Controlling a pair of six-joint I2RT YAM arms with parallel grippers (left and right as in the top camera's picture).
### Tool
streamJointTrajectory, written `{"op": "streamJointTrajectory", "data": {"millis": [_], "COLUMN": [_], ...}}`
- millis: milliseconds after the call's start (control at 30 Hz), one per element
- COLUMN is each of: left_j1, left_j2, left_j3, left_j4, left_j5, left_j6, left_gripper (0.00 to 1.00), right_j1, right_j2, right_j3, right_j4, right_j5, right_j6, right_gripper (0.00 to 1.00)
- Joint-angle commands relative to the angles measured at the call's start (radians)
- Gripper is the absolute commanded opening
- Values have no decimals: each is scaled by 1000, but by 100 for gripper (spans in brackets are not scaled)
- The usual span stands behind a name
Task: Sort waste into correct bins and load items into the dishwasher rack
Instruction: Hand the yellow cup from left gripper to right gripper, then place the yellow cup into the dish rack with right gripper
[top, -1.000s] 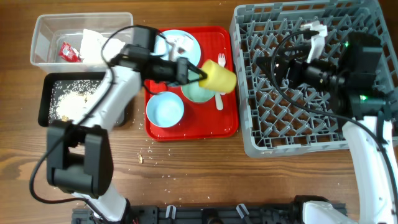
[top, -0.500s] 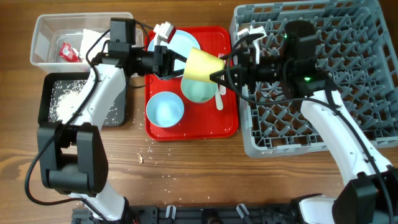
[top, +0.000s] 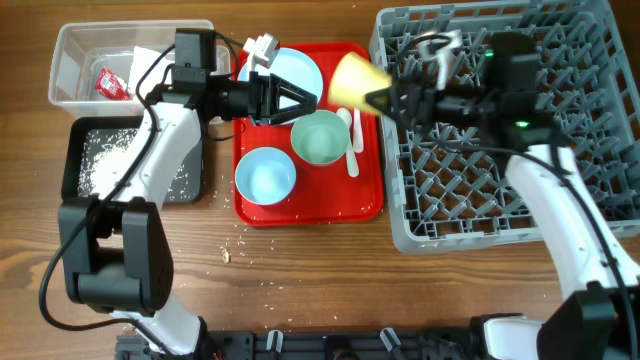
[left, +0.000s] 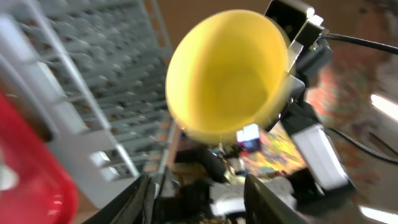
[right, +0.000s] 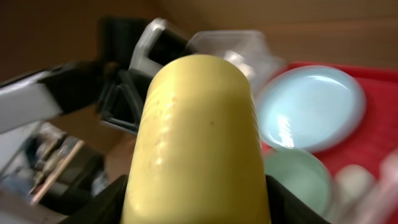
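Note:
My right gripper (top: 383, 97) is shut on the small yellow cup (top: 356, 80) and holds it on its side in the air, over the gap between the flat red tray and the grey dishwasher rack (top: 560, 215). In the right wrist view the cup (right: 196, 137) fills the space between the fingers (right: 196, 208). My left gripper (top: 297, 101) is open and empty above the red tray, facing the cup's mouth (left: 227, 74). The pale blue plate (top: 296, 68), mint bowl (top: 320, 138), blue bowl (top: 265, 176) and white cutlery (top: 350, 145) lie on the red tray.
The clear tub (top: 70, 45) at the back left holds the red wrapper (top: 112, 83) and white napkin (top: 152, 66). The black tray (top: 75, 165) in front of it holds rice-like crumbs. A few crumbs lie on the wood near the red tray (top: 365, 195).
The yellow cup passed from my left gripper to my right one. The right arm has carried it up and right toward the rack. The left fingers have opened.

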Motion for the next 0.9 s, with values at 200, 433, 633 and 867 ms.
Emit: {"op": "streamJointTrajectory", "data": {"millis": [200, 433, 633, 867], "left_j1": [2, 2, 2, 2], "left_j2": [-23, -23, -23, -23], "left_j3": [14, 14, 14, 14], "left_j4": [-112, -175, -175, -175], "left_j5": [-938, -1089, -1095, -1095], "left_j6": [6, 7, 7, 7], "left_gripper": [49, 48, 48, 49], "right_j1": [53, 146, 156, 180], "right_j2": [-171, 7, 139, 160], "right_j3": [307, 368, 292, 235], "right_j4": [-834, -1226, -1221, -1201], "right_j5": [839, 963, 951, 937], "right_j6": [110, 139, 105, 103], "right_gripper": [37, 41, 41, 46]}}
